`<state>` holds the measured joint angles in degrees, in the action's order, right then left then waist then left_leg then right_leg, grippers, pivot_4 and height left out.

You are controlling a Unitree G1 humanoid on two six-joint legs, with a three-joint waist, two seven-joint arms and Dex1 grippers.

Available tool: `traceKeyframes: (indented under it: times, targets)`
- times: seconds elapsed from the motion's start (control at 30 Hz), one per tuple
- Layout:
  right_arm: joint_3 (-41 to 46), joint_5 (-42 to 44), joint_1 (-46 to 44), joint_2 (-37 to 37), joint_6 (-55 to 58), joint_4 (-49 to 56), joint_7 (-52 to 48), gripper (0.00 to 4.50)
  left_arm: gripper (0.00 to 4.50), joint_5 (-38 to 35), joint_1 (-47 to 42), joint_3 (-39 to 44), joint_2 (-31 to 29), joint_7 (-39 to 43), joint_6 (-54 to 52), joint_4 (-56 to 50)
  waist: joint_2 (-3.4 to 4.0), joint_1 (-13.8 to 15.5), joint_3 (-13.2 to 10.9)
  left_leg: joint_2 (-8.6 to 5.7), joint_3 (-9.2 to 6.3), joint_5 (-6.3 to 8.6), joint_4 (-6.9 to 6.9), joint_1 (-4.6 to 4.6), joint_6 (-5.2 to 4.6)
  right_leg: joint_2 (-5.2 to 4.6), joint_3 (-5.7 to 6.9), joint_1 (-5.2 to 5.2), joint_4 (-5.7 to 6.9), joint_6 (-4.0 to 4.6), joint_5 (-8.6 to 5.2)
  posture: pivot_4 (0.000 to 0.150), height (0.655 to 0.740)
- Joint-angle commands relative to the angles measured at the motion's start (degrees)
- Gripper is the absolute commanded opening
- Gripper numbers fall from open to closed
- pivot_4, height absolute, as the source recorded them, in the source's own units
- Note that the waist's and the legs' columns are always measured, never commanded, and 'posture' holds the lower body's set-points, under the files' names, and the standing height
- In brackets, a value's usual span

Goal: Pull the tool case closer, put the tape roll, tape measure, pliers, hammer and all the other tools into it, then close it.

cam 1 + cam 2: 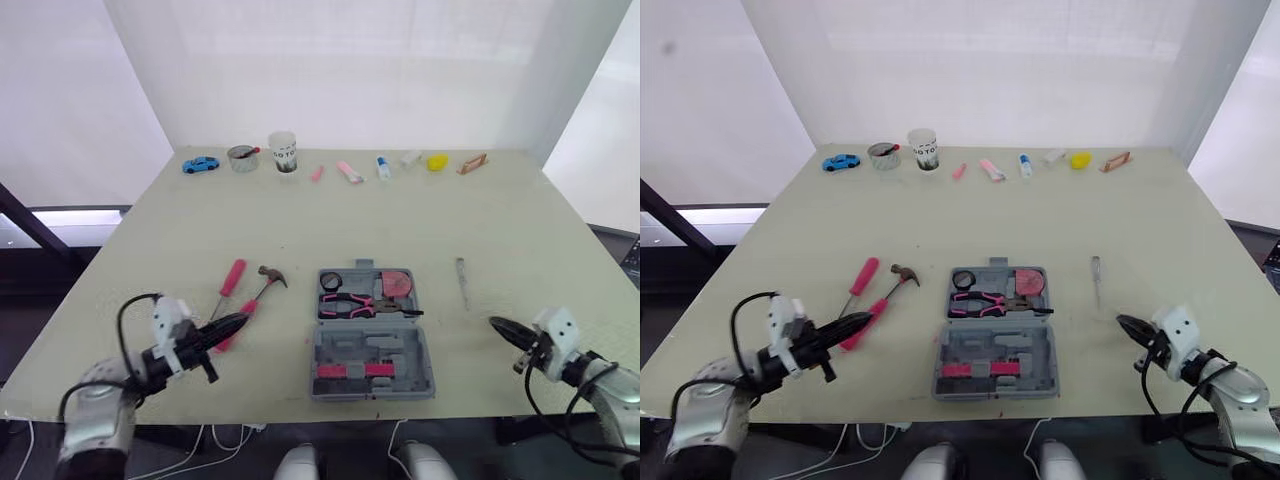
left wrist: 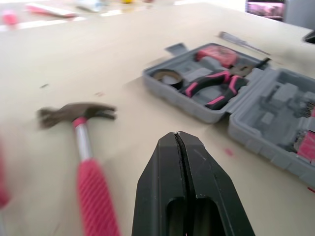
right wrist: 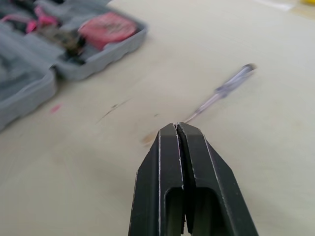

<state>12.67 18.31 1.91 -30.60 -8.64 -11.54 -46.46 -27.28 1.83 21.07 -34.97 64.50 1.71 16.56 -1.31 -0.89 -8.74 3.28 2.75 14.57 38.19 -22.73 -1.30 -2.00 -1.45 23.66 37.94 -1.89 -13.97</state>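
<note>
Closed left gripper — hammer just beside

Bright, even light; soft-edged wrist views.
Diffuse light comes from the white curtains beyond the far edge of the table, which is evenly lit with only faint, short shadows. In the left wrist view the hammer is smeared. In the right wrist view the screwdriver and tool case are out of focus.

Lab test bay, white curtain walls, pale table, lined-up props
</note>
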Motion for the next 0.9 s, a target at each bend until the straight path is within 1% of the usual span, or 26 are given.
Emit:
traceKeyframes:
  times: [0.03,0.13,0.17,0.2,0.23,0.27,0.3,0.47,0.57,0.63,0.8,0.9]
  targets:
    - [4.0,3.3,1.9,0.4,1.5,3.5,2.3,1.31,1.25,-2.5,3.7,5.3,-0.1,-2.9,-0.2,-2.4,0.01,0.1,0.0,-0.01,0.00,0.00,0.00,0.00,0.00,-0.01,0.00,0.01,0.00,0.01,0.00,0.150,0.7400]
    - [5.8,4.4,4.5,0.5,2.0,5.0,2.9,2.68,2.57,-3.7,6.5,8.4,0.1,-4.9,0.0,-2.4,0.00,0.4,0.0,0.00,0.00,0.00,-0.02,-0.03,0.00,-0.04,0.01,0.01,-0.04,0.02,-0.01,0.150,0.7400]
    - [6.5,4.9,5.7,0.7,2.2,5.6,3.1,2.93,2.73,-4.2,7.6,9.5,0.3,-5.4,0.2,-2.4,0.00,0.5,0.0,-0.02,0.00,0.01,-0.02,-0.07,0.00,-0.07,0.04,0.01,-0.06,0.02,-0.01,0.150,0.7400]
    - [7.2,5.4,6.9,0.9,2.3,6.3,3.3,3.52,3.40,-4.5,8.6,10.4,0.4,-5.8,0.4,-2.4,0.00,0.4,0.0,-0.03,0.01,0.00,-0.02,-0.07,0.01,-0.09,0.05,0.01,-0.07,0.02,-0.01,0.150,0.7400]
    - [8.0,6.1,8.3,1.2,2.0,7.1,3.5,3.88,3.66,-4.7,10.1,11.4,0.6,-6.0,0.6,-2.4,-0.01,0.4,0.0,-0.02,0.00,0.01,-0.02,-0.07,0.01,-0.11,0.03,0.02,-0.07,0.02,-0.01,0.150,0.7400]
    - [8.8,6.7,9.5,1.5,1.8,7.7,3.6,4.35,4.12,-4.8,11.5,12.0,0.8,-6.3,0.9,-2.7,-0.01,0.4,0.0,-0.02,-0.01,0.01,-0.03,-0.07,0.01,-0.12,0.04,0.02,-0.08,0.02,-0.02,0.150,0.7400]
    - [9.7,7.5,10.6,1.9,1.8,8.3,3.7,4.50,4.49,-4.9,12.8,12.6,1.1,-6.5,1.0,-3.0,-0.01,0.3,0.0,-0.01,-0.01,0.01,-0.04,-0.07,0.01,-0.12,0.03,0.02,-0.09,0.01,-0.02,0.150,0.7400]
    - [12.6,9.4,15.7,3.0,1.8,9.9,3.9,4.50,4.49,-5.7,16.7,15.3,1.6,-7.2,1.7,-3.3,-0.01,0.2,0.0,0.01,0.02,0.02,-0.08,-0.05,0.01,-0.19,0.02,0.05,-0.12,-0.16,-0.13,0.150,0.7400]
    - [12.7,8.5,17.5,3.2,1.5,9.6,4.3,4.50,4.49,-5.7,17.7,15.6,1.9,-7.1,2.1,-3.5,-0.01,0.1,0.0,0.02,0.00,0.03,-0.08,-0.04,0.03,-0.28,0.02,0.07,-0.12,-0.19,-0.15,0.150,0.7400]
    - [12.0,7.9,17.1,3.5,1.7,9.4,5.0,4.50,4.49,-5.4,17.4,15.1,2.2,-7.4,2.1,-3.9,0.00,0.1,0.0,0.02,0.00,0.03,-0.08,-0.04,0.03,-0.53,0.04,0.14,-0.12,-0.19,-0.16,0.150,0.7400]
    - [10.4,6.3,15.2,3.9,2.6,9.6,6.6,4.50,4.49,-4.5,15.9,13.1,2.0,-7.0,1.8,-5.6,0.00,0.2,0.0,-0.01,0.02,0.03,-0.09,-0.06,0.04,-0.59,0.05,0.15,-0.13,-0.18,-0.14,0.150,0.7400]
    - [8.7,4.5,12.0,4.0,5.5,11.5,10.0,4.50,4.49,-3.2,14.7,10.1,0.4,-6.1,0.8,-9.0,0.00,0.2,0.0,-0.01,0.02,0.03,-0.09,-0.08,0.04,-0.60,0.06,0.15,-0.14,-0.02,-0.05,0.150,0.7400]
